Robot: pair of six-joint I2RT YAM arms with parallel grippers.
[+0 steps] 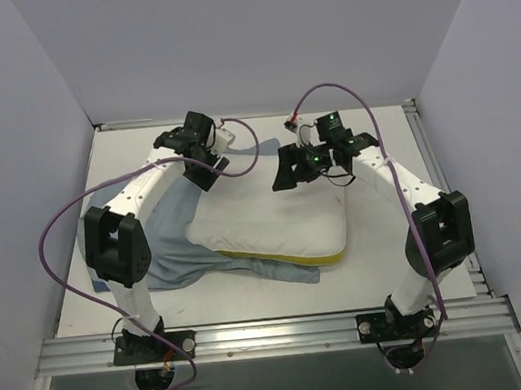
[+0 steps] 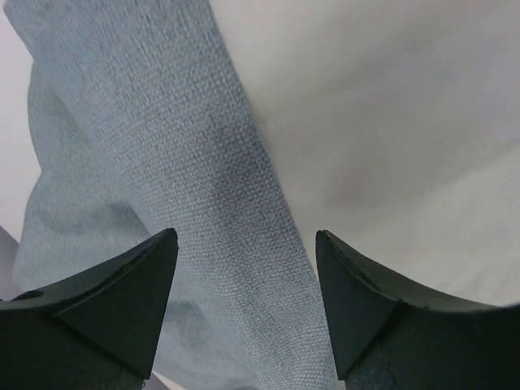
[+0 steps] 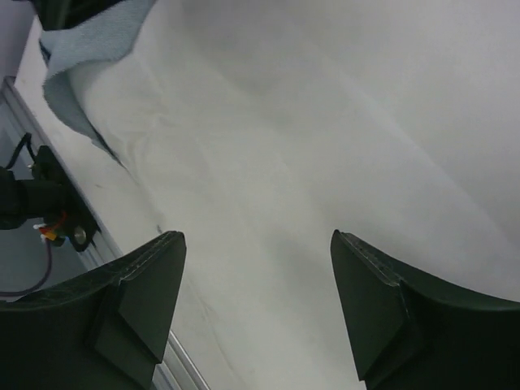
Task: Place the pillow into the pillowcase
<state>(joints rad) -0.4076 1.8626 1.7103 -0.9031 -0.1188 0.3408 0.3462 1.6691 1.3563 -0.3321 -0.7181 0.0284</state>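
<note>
The white pillow (image 1: 272, 223) lies at the table's middle, its yellow band along the near edge. It rests on the pale grey-blue pillowcase (image 1: 167, 251), which spreads out to the left and shows under the near edge. My left gripper (image 1: 209, 170) hangs over the pillowcase's far-left part, open, with only the woven cloth (image 2: 154, 162) beneath the gap (image 2: 244, 244). Over the pillow my right gripper (image 1: 288, 176) is open too; between its fingertips (image 3: 256, 244) there is only the white pillow (image 3: 244, 171) below. A corner of the pillowcase (image 3: 89, 41) shows at the top left of the right wrist view.
White walls close in the table (image 1: 385, 266) on the left, back and right. An aluminium rail (image 1: 273, 335) runs along the near edge with both arm bases on it. Purple cables loop from each arm.
</note>
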